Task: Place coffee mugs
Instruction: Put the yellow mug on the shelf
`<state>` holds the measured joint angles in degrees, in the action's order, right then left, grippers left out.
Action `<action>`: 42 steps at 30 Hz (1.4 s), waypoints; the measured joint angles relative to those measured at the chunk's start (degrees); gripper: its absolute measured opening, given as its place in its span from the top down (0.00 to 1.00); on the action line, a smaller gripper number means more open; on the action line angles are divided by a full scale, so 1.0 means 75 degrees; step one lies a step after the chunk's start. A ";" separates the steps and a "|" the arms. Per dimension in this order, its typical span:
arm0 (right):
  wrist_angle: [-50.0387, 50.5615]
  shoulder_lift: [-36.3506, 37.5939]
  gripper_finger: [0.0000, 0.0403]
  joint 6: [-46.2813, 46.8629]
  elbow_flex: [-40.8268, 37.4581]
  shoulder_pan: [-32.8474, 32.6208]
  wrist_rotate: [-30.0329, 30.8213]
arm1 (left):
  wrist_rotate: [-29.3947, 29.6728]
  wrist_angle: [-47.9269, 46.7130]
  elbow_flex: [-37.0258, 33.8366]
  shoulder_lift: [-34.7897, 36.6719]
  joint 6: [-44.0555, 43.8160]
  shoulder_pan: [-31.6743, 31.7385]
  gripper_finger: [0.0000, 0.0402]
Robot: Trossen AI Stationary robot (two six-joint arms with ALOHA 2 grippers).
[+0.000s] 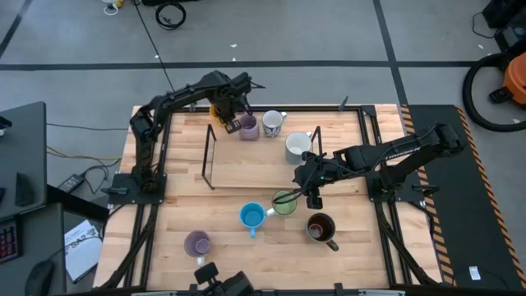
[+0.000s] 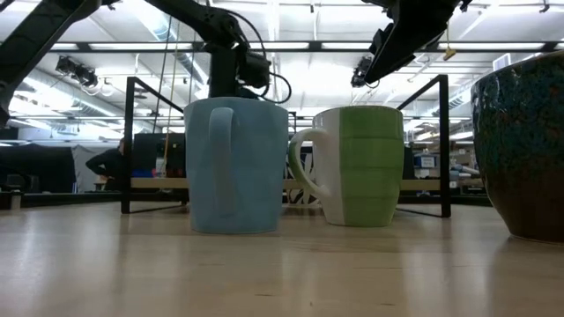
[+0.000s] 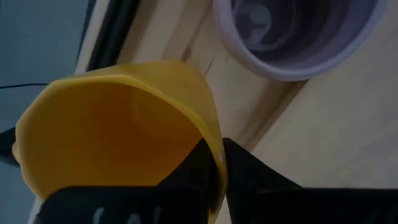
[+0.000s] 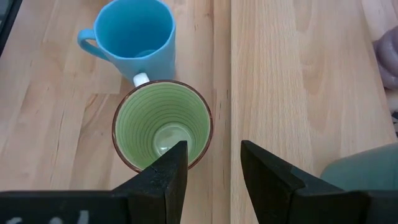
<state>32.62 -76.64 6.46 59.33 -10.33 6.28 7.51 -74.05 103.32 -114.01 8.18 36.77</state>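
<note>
Wooden desk (image 1: 246,173) with a black wire rack (image 1: 209,156) mid-surface. Left gripper (image 3: 214,171), at the far edge, has its fingers clenched on the rim of the yellow mug (image 3: 118,124), just beside a purple mug (image 1: 247,127), likely to lift it. Right gripper (image 4: 211,168) hovers above the green mug (image 4: 163,123), fingers released, one over its rim, holding still.

From down at table height the dark brown mug (image 2: 522,145) runs off the edge, only its left flank showing. The yellow mug (image 3: 124,130) is partly hidden from above by the left claw (image 1: 223,113). A person (image 2: 112,162) far back is too dim to make out.
</note>
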 joint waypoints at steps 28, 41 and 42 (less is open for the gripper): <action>-0.0003 0.0000 0.62 0.0058 0.0000 0.0000 0.0003 | 0.0112 -0.1806 0.2321 0.1147 0.0015 -0.1133 0.93; -0.0061 0.0000 0.62 0.0117 0.0000 0.0000 0.0003 | -0.0184 -0.2122 0.1264 0.1185 0.0116 -0.2434 0.93; -0.0058 0.0000 0.62 0.0117 0.0000 0.0000 0.0003 | -0.0203 -0.2127 0.1098 0.1185 0.0190 -0.2458 0.93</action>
<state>32.18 -76.64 7.33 59.33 -10.33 6.31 5.99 -90.00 111.56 -105.12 9.61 18.33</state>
